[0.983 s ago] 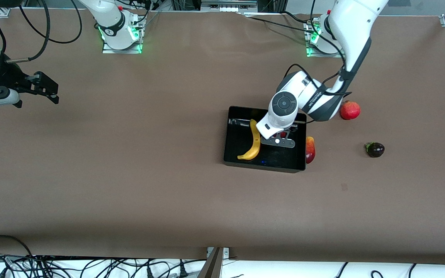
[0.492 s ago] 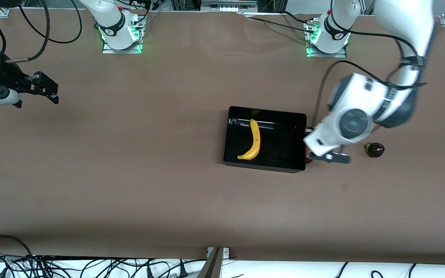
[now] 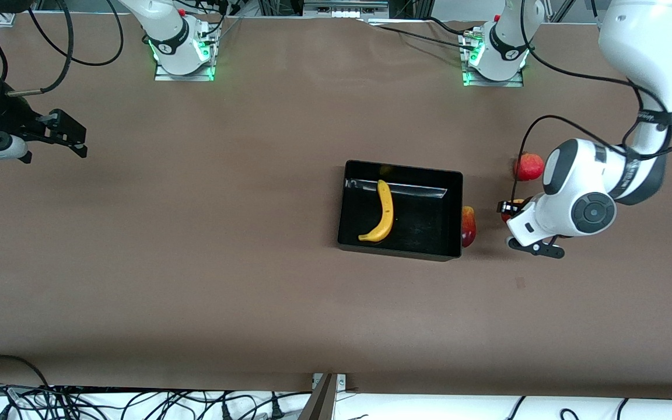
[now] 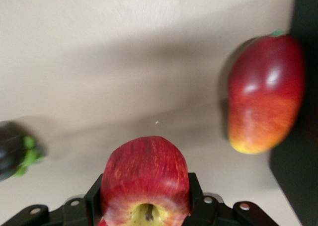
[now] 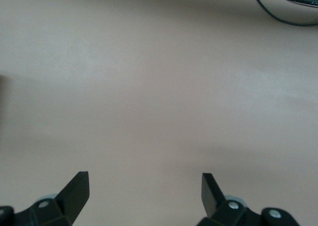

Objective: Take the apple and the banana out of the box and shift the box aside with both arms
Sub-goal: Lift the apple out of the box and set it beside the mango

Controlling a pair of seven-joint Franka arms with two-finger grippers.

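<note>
Left gripper (image 4: 145, 206) clamps the apple (image 4: 145, 179) over bare table beside the mango (image 3: 468, 226), which touches the box (image 3: 347, 204) holding the banana (image 3: 381, 212). Right gripper (image 5: 144, 188) waits, spread wide.

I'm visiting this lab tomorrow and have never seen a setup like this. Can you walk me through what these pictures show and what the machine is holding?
Two white robot arms stand at a brown table. The wide picture comes from a high camera facing them; the other two come from cameras on each arm's wrist, looking down past its tool.

On the table is a black box with a banana lying in it. A mango lies beside the box, against its wall at the left arm's end. A pomegranate sits farther from the front camera than the mango.

The left tool is shut on an apple, up over the bare table between the mango and a dark purple fruit, which its wrist camera shows at the edge.

The right tool waits open over bare table at its own end.
</note>
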